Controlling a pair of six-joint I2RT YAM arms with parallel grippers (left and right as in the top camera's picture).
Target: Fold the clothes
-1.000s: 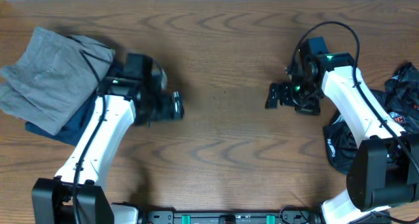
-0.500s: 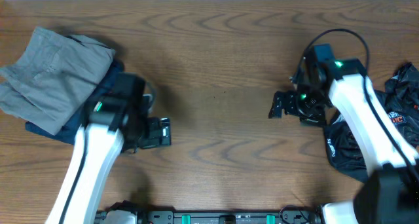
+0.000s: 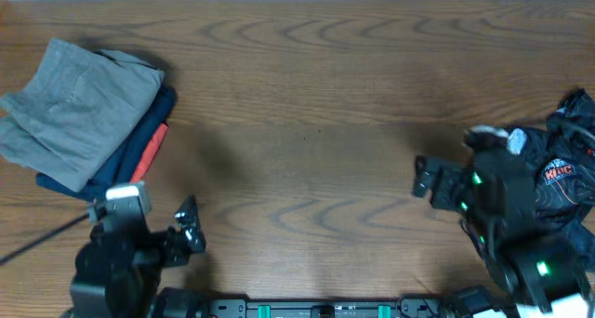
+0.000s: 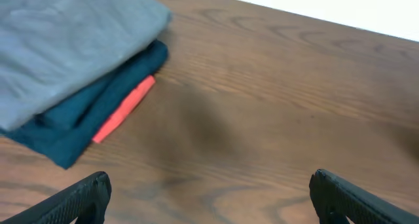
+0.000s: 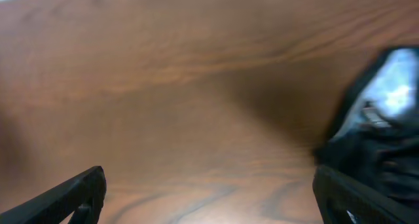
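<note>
Overhead: we note grey shorts [image 3: 79, 109] stacked on navy garment [image 3: 160, 109] and orange-red garment [image 3: 149, 152], far left, seemingly the finished pile. Black printed garment [image 3: 558, 174] lies crumpled right. Left claw [image 4: 209, 185] and right claw [image 5: 209, 181] spread, empty.

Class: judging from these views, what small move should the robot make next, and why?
Probably move the open right gripper onto the crumpled black printed garment beside it; it lies unfolded, while the grey garment already lies folded at left.
</note>
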